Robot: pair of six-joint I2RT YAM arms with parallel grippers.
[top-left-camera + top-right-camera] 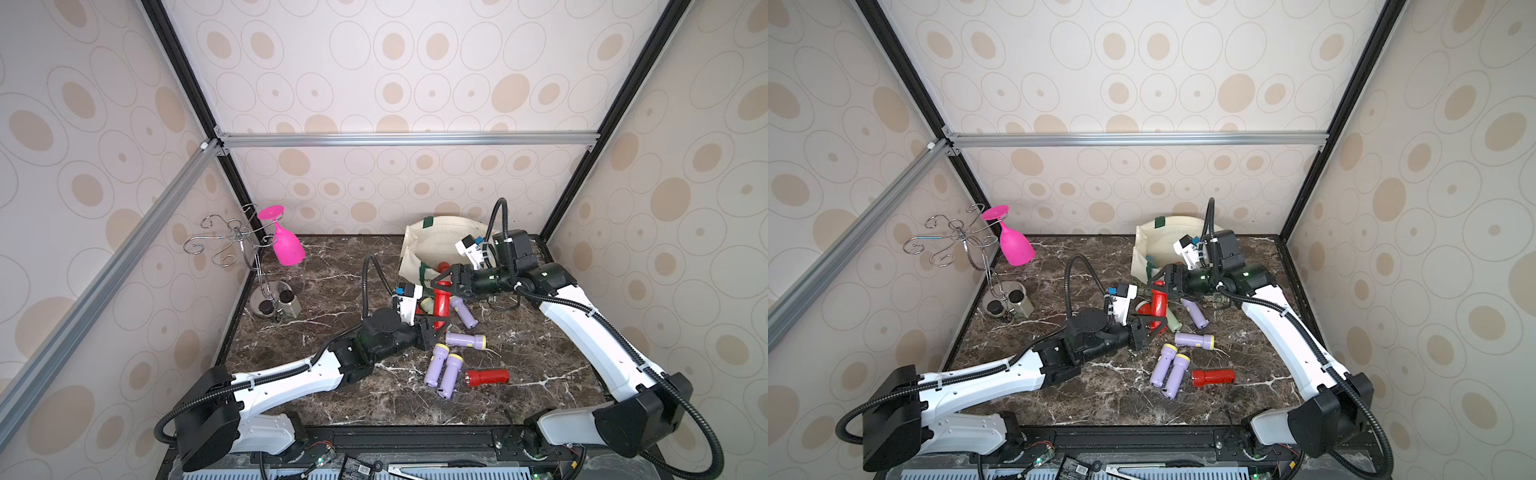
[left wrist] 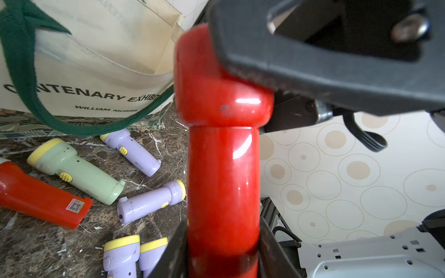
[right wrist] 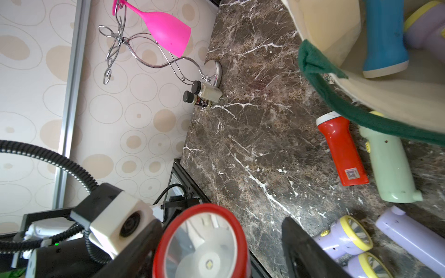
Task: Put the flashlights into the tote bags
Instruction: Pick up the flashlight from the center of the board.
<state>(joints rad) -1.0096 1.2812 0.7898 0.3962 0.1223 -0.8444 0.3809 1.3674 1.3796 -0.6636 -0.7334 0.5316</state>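
My left gripper [image 1: 433, 328] [image 2: 222, 250] is shut on the body of a red flashlight [image 1: 441, 301] [image 2: 224, 168] and holds it above the table, head pointing away. My right gripper [image 1: 444, 281] [image 3: 221, 245] stands open around that head [image 3: 202, 245]. One finger is against it, and the other finger [image 3: 303, 243] is a gap away. The cream tote bag [image 1: 436, 241] [image 2: 96, 60] lies behind with its mouth open. A blue flashlight [image 3: 385, 38] and a lilac one [image 3: 423, 31] lie inside. Loose on the table lie several lilac flashlights [image 1: 465, 340], a pale green one [image 2: 74, 171] and two red ones [image 1: 487, 378] [image 2: 41, 195].
A pink goblet [image 1: 284, 241] hangs upside down on a chrome wire rack [image 1: 232, 243] at the back left. Two small black-capped bottles [image 1: 282, 301] stand at the rack's base. The bag's green handle [image 2: 72, 125] trails onto the table. Patterned walls close in three sides.
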